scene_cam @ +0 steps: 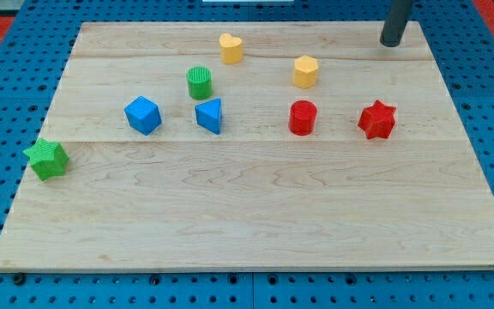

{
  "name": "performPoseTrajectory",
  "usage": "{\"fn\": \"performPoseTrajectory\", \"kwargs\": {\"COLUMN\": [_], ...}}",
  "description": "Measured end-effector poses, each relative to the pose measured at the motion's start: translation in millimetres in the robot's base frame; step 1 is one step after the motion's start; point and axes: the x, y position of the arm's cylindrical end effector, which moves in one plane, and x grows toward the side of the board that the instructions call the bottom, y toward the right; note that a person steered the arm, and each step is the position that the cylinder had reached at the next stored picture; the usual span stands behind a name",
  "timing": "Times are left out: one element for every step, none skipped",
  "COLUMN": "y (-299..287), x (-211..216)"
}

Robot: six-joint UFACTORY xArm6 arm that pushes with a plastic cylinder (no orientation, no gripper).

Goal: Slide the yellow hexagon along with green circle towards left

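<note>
Most of the rod runs off the frame's top edge; my tip (390, 42), touching no block, sits upper right of the yellow hexagon (305, 71), with the green circle (199, 82) farther left.

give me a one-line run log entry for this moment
my tip: top right, touching no block | yellow hexagon: left of tip, apart | green circle: further left, apart from hexagon | push: not begun

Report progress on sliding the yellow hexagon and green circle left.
Done: nothing visible yet. The yellow hexagon sits right of centre near the view's top, apart from the green circle further left. In hand: my tip stands near the top right corner, right of the hexagon, touching no block. Left: reach the hexagon's right side and push it left into the circle.
</note>
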Motion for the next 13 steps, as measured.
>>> {"fn": "performPoseTrajectory", "kwargs": {"y": [9.1,11.1,-9.2,-42.2,-54.0,-71.1,-110.5,-143.8,-179.4,-228.4,-272.2,-317.8,-360.2], "x": [0.0,16.9,32.9,41.4,44.0,48.1,57.3,70.4,90.8,98.4,99.6,91.4,82.9]}}
